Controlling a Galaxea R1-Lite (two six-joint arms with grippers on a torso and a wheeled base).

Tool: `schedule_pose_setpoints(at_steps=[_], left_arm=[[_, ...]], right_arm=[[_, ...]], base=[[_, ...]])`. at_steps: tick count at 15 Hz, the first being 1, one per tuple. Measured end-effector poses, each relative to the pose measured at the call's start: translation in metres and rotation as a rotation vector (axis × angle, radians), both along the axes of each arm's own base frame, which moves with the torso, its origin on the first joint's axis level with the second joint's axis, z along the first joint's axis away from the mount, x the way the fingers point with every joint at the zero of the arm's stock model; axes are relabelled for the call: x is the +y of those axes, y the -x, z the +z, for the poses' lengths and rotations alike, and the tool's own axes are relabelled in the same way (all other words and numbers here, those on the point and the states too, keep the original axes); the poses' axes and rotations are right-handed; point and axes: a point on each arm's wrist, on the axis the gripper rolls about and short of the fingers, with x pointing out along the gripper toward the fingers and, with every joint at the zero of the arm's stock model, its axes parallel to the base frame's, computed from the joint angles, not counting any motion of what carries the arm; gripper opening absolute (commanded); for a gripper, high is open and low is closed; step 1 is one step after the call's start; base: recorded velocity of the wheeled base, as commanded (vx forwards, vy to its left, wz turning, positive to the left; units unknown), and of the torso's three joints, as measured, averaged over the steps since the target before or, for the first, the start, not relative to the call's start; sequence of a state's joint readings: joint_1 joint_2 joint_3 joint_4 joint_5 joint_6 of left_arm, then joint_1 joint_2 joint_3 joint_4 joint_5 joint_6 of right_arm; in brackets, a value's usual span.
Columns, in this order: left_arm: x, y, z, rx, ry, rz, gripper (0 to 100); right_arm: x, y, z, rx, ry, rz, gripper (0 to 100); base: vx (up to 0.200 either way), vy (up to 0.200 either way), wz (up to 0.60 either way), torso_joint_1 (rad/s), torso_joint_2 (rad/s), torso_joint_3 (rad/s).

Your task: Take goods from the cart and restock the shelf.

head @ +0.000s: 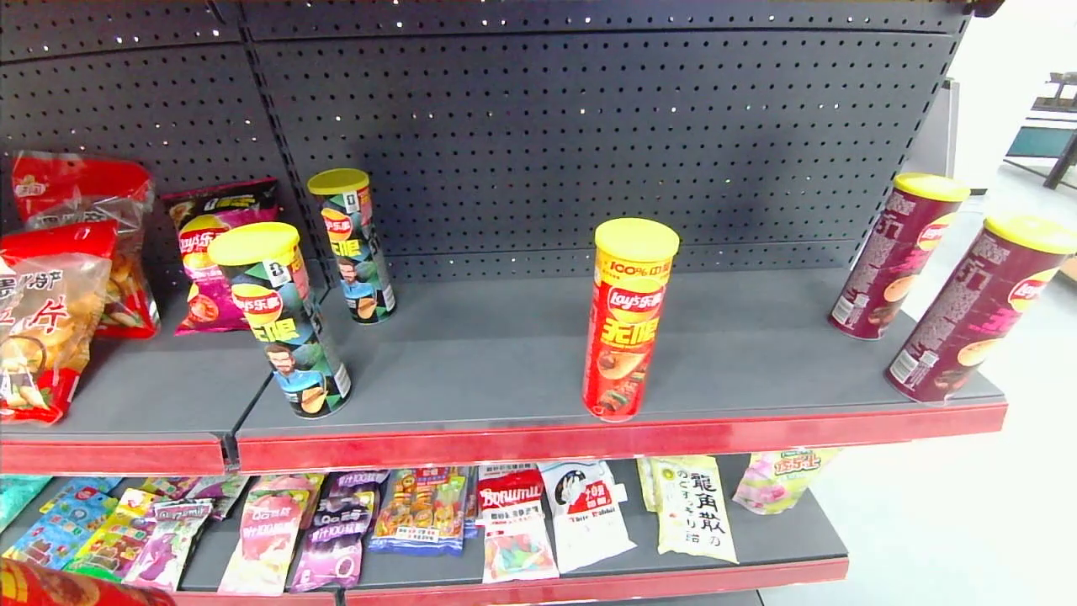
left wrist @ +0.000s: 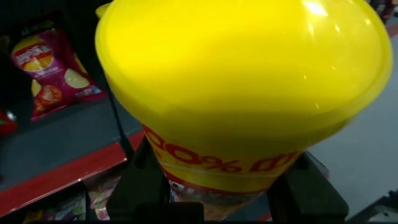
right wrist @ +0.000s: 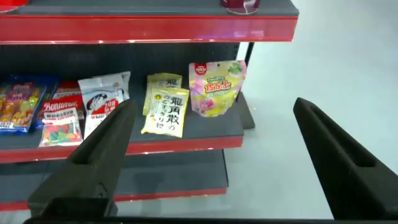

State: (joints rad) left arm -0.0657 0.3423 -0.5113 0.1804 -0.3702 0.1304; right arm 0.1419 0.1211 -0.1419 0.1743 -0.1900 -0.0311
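Shelf (head: 505,353) ahead, L end effector (left wrist: 224,193) pinching chip can (left wrist: 242,81), R end effector (right wrist: 214,106) spread, aimed low

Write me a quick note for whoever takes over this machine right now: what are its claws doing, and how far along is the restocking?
Left claw: shut on a red chip can with a yellow lid, not yet shelved.
Right claw: open, empty, before the lower shelf.
Done: one matching red can stands at the upper shelf's front edge, between dark cans and maroon cans.
Left: place the held can, probably beside it.
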Motion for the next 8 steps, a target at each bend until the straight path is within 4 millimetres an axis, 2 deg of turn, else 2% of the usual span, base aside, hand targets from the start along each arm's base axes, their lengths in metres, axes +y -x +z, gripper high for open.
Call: schedule_pose_setpoints(at_steps=[3, 4, 6, 8], left_arm=[[-0.0001, 0.0003, -0.0032, 0.005, 0.000, -0.004, 0], [-0.0001, 0.0004, -0.0038, 0.005, 0.000, -0.003, 0], [-0.0001, 0.0005, -0.0039, 0.004, -0.001, -0.001, 0], [0.0000, 0.0005, -0.0040, 0.003, -0.001, 0.002, 0]], right_arm=[[0.0047, -0.0036, -0.0085, -0.056, -0.031, 0.223, 100], [0.0038, -0.0040, -0.0107, -0.052, -0.023, 0.186, 100], [0.0010, -0.0042, -0.0122, -0.051, -0.006, -0.022, 100], [0.0013, -0.0037, -0.0127, -0.055, 0.007, -0.070, 100]], base=[[0.000, 0.000, 0.00, 0.000, 0.00, 0.000], [0.000, 0.000, 0.00, 0.000, 0.00, 0.000], [0.000, 0.000, 0.00, 0.000, 0.00, 0.000], [0.000, 0.000, 0.00, 0.000, 0.00, 0.000]])
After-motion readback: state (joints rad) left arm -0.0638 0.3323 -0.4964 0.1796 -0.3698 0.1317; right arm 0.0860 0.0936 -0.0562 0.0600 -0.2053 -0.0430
